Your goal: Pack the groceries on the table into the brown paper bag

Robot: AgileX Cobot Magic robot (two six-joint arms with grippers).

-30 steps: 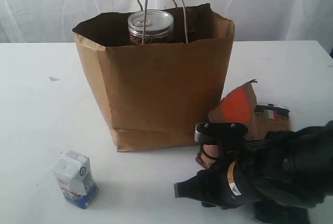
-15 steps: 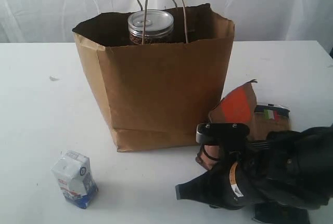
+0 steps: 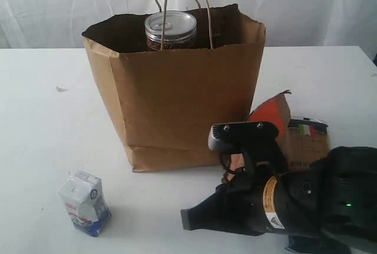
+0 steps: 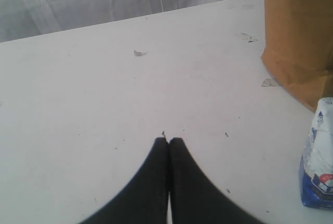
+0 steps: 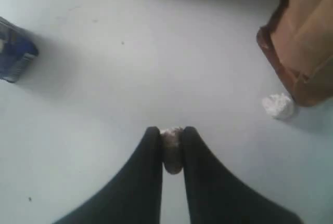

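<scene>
Fingers [image 5: 150,156] of the right gripper [image 5: 170,133] are pinched on a small pale lump [image 5: 171,154] low over the worktop [image 5: 130,78]. Compared with a second ago, the right arm [image 3: 294,207] is seen higher and further left in the exterior view, and more of the pouch [image 3: 272,115] is covered. The bag [image 3: 177,101], can [image 3: 171,27] and carton [image 3: 85,203] are unchanged. The pouch is located to one side of the right fingers, apart from them, close to the bag. It is stood on end, long axis upright but leaning, one top corner uppermost. Fingers [image 4: 153,172] of the left gripper [image 4: 168,140] are pressed together over bare worktop, with the carton nearby.
</scene>
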